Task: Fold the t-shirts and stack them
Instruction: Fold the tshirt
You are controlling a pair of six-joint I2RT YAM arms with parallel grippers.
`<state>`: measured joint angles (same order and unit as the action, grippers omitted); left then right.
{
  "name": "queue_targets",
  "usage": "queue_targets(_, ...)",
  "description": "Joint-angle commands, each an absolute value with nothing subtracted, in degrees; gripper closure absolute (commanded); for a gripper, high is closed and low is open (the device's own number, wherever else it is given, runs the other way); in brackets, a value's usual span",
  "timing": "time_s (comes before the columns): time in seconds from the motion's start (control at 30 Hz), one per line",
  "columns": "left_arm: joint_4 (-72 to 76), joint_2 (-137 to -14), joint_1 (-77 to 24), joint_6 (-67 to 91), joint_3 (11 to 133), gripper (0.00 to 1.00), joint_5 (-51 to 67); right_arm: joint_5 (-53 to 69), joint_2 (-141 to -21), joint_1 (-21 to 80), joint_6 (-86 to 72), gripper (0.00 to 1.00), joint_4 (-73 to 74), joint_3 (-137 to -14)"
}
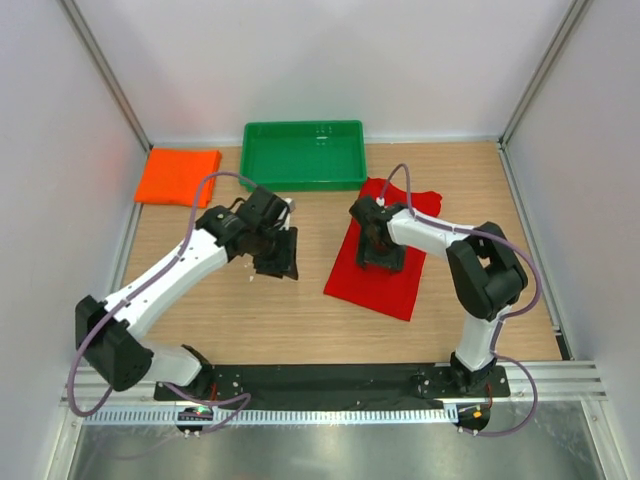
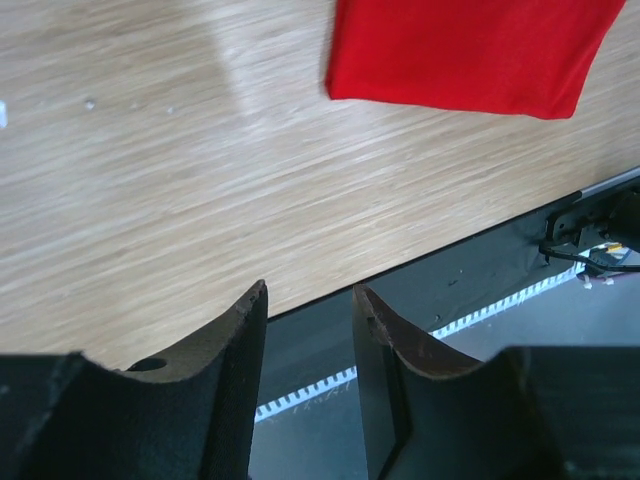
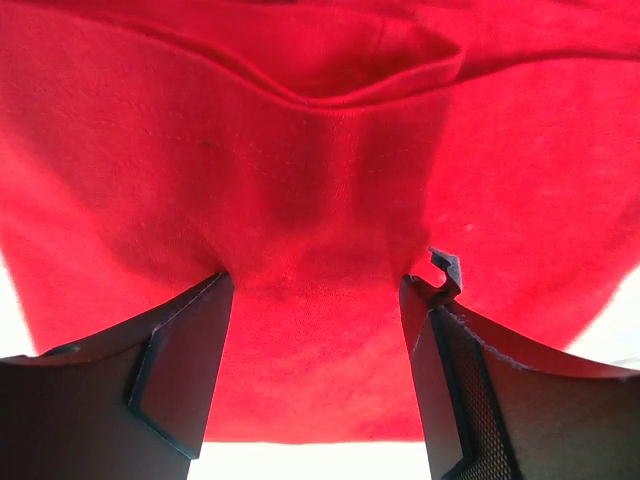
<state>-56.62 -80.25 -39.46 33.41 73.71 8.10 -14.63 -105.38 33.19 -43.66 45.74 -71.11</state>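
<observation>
Wooden table (image 1: 300,320). Red t-shirt (image 1: 385,290), a creased, partly folded oblong, lies directly under the right gripper (image 1: 381,258), whose jaws are spread wide and empty, probably ready to pinch a fold. Green tray (image 1: 303,127) lies beyond both grippers. Orange t-shirt (image 1: 178,177), folded flat, lies well beyond the left gripper (image 1: 277,262), which is narrowly parted and empty, clear of the work.

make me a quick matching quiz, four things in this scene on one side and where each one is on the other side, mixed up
Things:
1. red t-shirt
2. orange t-shirt
3. green tray
4. left claw

Places:
A. far edge, middle
B. above bare table, left of centre
C. far left corner
D. lying right of centre

Pairs: 1-D, 2-C, 3-A, 4-B
</observation>
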Motion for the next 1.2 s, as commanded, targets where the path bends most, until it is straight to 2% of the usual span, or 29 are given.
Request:
queue_targets(0.0,-59.0,-76.2,-37.0,33.9,71.5,0.59,8.5,-12.2,-103.1,33.9,-41.1,0.26,42.3,-65.3)
queue_targets(0.2,-60.5,-72.3,-33.4,33.0,70.3,0.57,9.6,-8.4,-92.7,37.9,-41.7,0.26,41.9,-51.4)
queue_targets(0.43,-60.0,-73.0,-31.7,32.5,70.9,0.57,11.2,-6.2,-90.2,44.7,-37.7,0.27,39.7,-48.7)
queue_targets(0.67,-60.4,-74.0,-30.6,31.9,71.5,0.57,11.7,-5.1,-100.5,48.8,-34.5,0.27,36.4,-57.3)
queue_targets(0.93,-62.3,-71.9,-26.6,29.6,71.2,0.57,11.4,-3.7,-113.0,53.8,-38.0,0.27,39.7,-76.4)
queue_targets(1.07,-62.8,-71.1,-25.8,29.2,70.3,0.56,10.8,-2.6,-113.5,54.1,-42.1,0.27,41.0,-78.2)
queue_targets(1.17,-62.0,-71.1,-25.2,28.9,69.2,0.55,11.1,-2.2,-109.5,54.4,-45.9,0.26,41.0,-77.6)
